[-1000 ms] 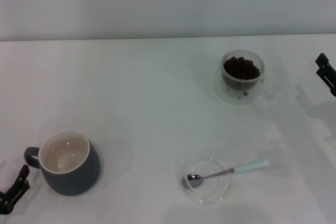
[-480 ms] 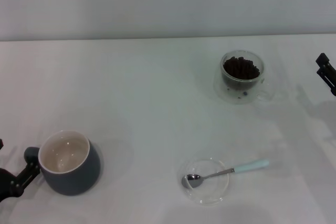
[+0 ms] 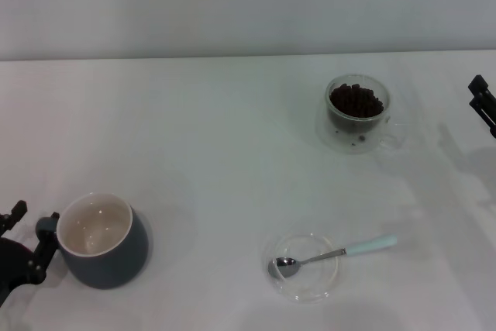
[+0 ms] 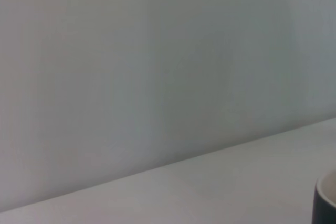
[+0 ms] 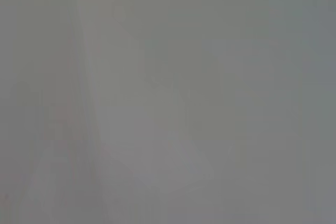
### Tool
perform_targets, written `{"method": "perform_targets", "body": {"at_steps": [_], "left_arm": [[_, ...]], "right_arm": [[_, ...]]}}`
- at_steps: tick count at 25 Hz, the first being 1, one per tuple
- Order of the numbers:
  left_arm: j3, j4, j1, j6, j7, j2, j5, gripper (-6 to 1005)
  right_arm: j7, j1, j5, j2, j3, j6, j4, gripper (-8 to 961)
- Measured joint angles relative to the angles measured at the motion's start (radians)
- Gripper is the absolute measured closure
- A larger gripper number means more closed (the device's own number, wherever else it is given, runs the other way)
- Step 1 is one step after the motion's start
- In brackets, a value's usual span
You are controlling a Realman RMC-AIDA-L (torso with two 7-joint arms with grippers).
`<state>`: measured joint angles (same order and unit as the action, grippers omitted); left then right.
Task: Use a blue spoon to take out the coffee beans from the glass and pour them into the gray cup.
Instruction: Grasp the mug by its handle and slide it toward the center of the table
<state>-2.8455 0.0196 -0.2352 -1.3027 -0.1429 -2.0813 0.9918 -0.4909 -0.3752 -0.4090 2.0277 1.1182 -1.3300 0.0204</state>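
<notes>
The gray cup (image 3: pixel 102 243) stands near the front left, cream inside and empty, its loop handle pointing left. My left gripper (image 3: pixel 34 215) sits right beside that handle, open, one finger touching or nearly touching it. In the left wrist view only the gray cup's rim (image 4: pixel 326 201) shows. The glass (image 3: pixel 358 114) stands at the back right, filled with coffee beans (image 3: pixel 356 101). The blue spoon (image 3: pixel 334 254) lies at the front centre-right with its bowl resting in a shallow clear dish (image 3: pixel 314 288) and its pale handle pointing right. My right gripper (image 3: pixel 482 103) is at the right edge, beyond the glass.
The white table (image 3: pixel 217 153) runs back to a plain grey wall (image 3: pixel 248 5). The right wrist view shows only a blank grey surface.
My left gripper has slid level from the bottom-left corner to beside the gray cup's handle. The right gripper has barely shifted. Cup, glass and spoon have not moved.
</notes>
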Motion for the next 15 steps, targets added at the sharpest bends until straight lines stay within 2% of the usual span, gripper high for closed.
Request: {"method": "perform_targets", "body": {"at_steps": [9, 15], "left_arm": [[0.0, 0.01, -0.012, 0.001, 0.001, 0.0, -0.004, 536], [0.0, 0.017, -0.027, 0.001, 0.002, -0.001, -0.018, 777]], "right_arm": [[-0.014, -0.007, 0.002, 0.0, 0.0, -0.001, -0.01, 82], [-0.014, -0.021, 0.0, 0.0, 0.0, 0.0, -0.01, 82]]}}
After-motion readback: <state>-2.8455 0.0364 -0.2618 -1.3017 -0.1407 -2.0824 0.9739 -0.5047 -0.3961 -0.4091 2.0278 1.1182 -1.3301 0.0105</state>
